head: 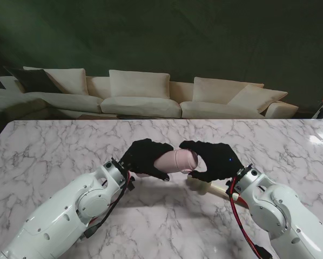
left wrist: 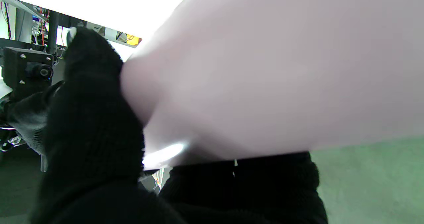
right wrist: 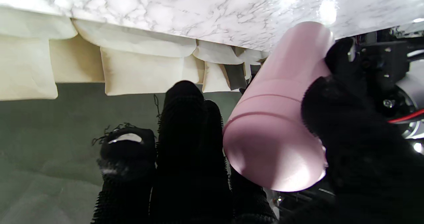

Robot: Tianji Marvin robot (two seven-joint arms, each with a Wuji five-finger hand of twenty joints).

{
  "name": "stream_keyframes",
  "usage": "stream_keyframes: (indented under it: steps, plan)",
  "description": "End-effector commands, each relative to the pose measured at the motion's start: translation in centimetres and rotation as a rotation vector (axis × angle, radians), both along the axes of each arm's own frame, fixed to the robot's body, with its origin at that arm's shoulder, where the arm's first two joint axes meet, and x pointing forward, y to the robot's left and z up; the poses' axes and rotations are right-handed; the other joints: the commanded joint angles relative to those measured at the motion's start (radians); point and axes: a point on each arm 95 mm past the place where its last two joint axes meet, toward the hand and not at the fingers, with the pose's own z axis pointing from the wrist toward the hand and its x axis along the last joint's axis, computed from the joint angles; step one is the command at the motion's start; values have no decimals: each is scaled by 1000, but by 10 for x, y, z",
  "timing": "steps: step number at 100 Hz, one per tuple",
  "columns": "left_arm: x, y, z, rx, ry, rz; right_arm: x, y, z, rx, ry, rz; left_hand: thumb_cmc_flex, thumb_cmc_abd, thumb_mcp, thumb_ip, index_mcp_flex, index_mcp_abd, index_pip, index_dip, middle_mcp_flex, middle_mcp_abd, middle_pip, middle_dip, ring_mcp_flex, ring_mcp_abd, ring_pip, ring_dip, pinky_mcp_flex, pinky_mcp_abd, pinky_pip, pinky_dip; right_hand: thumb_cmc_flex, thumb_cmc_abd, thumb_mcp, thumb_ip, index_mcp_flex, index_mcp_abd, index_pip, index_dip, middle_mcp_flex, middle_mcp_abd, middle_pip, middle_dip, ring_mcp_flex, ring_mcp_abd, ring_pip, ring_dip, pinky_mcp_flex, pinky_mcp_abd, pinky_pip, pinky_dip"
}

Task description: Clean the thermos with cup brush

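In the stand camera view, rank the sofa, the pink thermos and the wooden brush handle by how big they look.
1. Sofa, largest by far, though farthest away.
2. Pink thermos, partly covered by both hands.
3. Wooden brush handle, smallest; only a short piece shows.

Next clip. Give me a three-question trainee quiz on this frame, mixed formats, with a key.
1. True or false: the pink thermos stands upright on the marble table.
2. Which hand grips the thermos body? A) left hand B) right hand C) neither
3. Fill in: the pale brush handle lies on the table, nearer to me than the ____ hand.

Key: 1. False: it is held sideways above the table. 2. A; the right hand is at the thermos's end, and whether it holds it cannot be told. 3. right
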Motion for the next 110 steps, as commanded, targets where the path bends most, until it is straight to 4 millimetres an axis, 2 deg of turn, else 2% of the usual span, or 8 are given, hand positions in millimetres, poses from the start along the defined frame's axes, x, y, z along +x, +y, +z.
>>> stream_keyframes:
  steps: [1, 31, 47, 54, 74, 86, 98, 110]
  plan:
    - [0, -5, 5, -3, -3, -9, -1, 4, -4, 1, 27, 2, 340, 431, 494, 69, 109, -193, 139, 37, 20, -96, 64, 29, 62, -76, 159, 38, -4, -43, 34, 28, 2, 160, 2, 12, 120, 18, 102, -16, 100, -50, -7, -25, 59, 36, 0, 7, 27, 55, 72, -14]
    - [-1, -6, 5, -3, 4, -10, 1, 12, -10, 84, 129, -54, 340, 431, 495, 69, 110, -193, 139, 37, 21, -94, 65, 29, 62, -75, 159, 39, -5, -41, 35, 28, -112, 561, -394, 16, 529, 89, 126, -126, 599, 48, -139, -154, 206, 182, 190, 35, 265, 272, 201, -88]
    - [-2, -7, 5, 1, 6, -16, 0, 20, -13, 135, 159, -102, 339, 431, 495, 69, 110, -193, 139, 37, 21, -96, 65, 29, 62, -76, 160, 39, -4, -42, 35, 29, -332, 725, -695, 66, 397, 34, 20, -170, 522, 90, -150, -133, 206, 192, 164, -6, 268, 241, 211, -113]
    - [-2, -7, 5, 3, 8, -16, -3, 21, -11, 145, 162, -115, 339, 430, 495, 69, 109, -193, 139, 37, 21, -96, 65, 29, 63, -74, 160, 39, -4, -41, 35, 29, -397, 699, -730, 81, 208, -36, -29, -180, 365, 74, -142, -106, 203, 210, 54, -62, 208, 221, 188, -139]
    - [-2, -6, 5, 4, 8, -13, -12, 17, -4, 95, 64, -165, 339, 430, 496, 69, 111, -193, 139, 37, 21, -95, 65, 29, 62, -73, 161, 39, -4, -41, 36, 29, -694, 538, -342, 57, -144, -103, -283, -171, -142, 10, -201, -117, -62, 191, -186, -60, 38, 175, 94, -145]
    - [-2, -6, 6, 3, 7, -12, -17, 11, 1, 78, 24, -159, 339, 430, 496, 69, 110, -192, 138, 37, 21, -94, 65, 29, 62, -73, 162, 39, -5, -40, 36, 29, -600, 420, -288, 52, -94, -100, -666, 92, -482, 22, -302, -219, -358, 163, -535, -197, -249, 342, -235, -117]
    - [-2, -6, 7, 2, 4, -13, -20, 6, 5, 76, 8, -96, 338, 431, 496, 69, 110, -192, 138, 37, 22, -94, 65, 29, 63, -74, 162, 39, -4, -40, 37, 29, -370, 189, -228, 63, -93, -29, -647, 107, -533, 52, -424, -279, -480, 157, -687, -290, -395, 310, -461, -173]
    - [-2, -6, 7, 0, 2, -13, -21, 6, 5, 49, -14, -64, 338, 430, 496, 69, 111, -194, 138, 37, 21, -95, 65, 30, 63, -74, 162, 39, -4, -41, 37, 29, -138, 55, -245, 88, -90, 44, -420, 190, -516, 83, -222, -199, -405, 97, -591, -254, -322, 199, -450, -203]
